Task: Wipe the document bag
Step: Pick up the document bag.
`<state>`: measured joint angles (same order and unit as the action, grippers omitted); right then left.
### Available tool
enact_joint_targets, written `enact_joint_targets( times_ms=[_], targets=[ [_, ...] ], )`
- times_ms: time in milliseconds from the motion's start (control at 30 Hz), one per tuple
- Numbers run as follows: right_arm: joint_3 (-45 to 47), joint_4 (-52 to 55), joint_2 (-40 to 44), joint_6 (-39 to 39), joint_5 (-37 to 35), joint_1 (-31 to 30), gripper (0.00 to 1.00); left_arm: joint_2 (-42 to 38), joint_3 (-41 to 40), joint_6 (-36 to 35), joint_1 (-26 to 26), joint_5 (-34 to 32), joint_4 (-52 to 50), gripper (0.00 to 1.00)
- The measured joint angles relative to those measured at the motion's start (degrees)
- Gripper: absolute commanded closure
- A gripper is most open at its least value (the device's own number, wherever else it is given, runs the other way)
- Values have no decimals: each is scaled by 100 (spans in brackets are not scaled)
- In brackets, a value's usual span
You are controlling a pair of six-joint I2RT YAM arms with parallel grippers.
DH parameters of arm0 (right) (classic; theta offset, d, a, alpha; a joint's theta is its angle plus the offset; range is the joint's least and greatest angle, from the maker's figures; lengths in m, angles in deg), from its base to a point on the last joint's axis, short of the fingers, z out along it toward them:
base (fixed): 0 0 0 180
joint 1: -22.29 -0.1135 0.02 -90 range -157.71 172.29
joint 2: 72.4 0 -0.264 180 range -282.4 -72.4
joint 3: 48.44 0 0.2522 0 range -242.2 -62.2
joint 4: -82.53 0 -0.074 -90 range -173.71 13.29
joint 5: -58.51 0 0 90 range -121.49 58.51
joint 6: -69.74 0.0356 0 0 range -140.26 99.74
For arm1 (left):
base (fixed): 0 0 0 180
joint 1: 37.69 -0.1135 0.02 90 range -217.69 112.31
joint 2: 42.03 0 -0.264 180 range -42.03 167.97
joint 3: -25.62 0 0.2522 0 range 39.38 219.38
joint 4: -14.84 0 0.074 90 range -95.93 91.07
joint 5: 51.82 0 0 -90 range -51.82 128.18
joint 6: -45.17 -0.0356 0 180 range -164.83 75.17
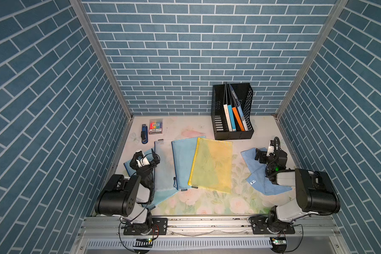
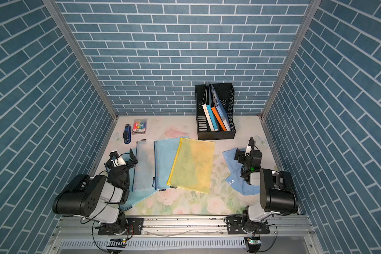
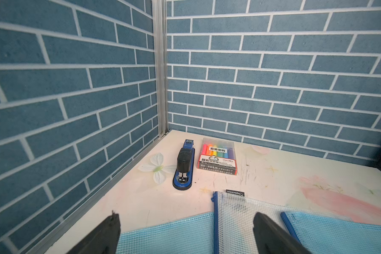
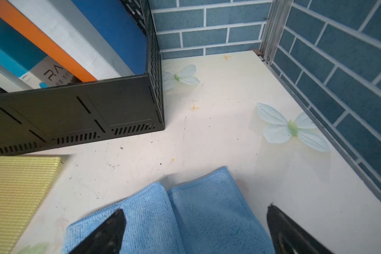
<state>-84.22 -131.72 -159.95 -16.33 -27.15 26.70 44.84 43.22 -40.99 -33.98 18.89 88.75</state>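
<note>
"Hands?"
"Left hand [image 3: 186, 220] gapes empty over the leftmost blue bag [image 3: 163, 237]. Yellow document bag [image 1: 211, 165] lies mid desk [image 1: 207, 204]. Right hand [image 4: 195, 211], equally wide, stands over the blue cloth [image 1: 256, 176]."
"Advice?"
"Pinch a cloth fold firmly first."

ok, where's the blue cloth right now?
In both top views the blue cloth lies on the right side of the table, beneath the open right gripper, right of the yellow document bag, clear of it.

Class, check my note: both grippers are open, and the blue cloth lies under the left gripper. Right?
Not quite. The blue cloth lies under the right gripper, as the right wrist view shows; the left gripper hangs over the document bags. Both are open.
</note>
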Motion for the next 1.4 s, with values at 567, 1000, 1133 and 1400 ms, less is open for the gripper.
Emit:
enact_joint_targets(
  times_ms=[567,1000,1133,1400],
  targets=[
    [0,-2,0,2,0,0,1,0,339,17,-2,4,-494,0],
    [-2,234,201,28,-203,-2,10,-133,461,-13,57,-111,-861,0],
    [-101,938,966,37,-356,-13,10,-492,297,20,57,-243,-935,0],
    [-1812,3292,1716,496,-273,-24,19,-2085,1283,98,55,-155,-3095,0]
  ],
)
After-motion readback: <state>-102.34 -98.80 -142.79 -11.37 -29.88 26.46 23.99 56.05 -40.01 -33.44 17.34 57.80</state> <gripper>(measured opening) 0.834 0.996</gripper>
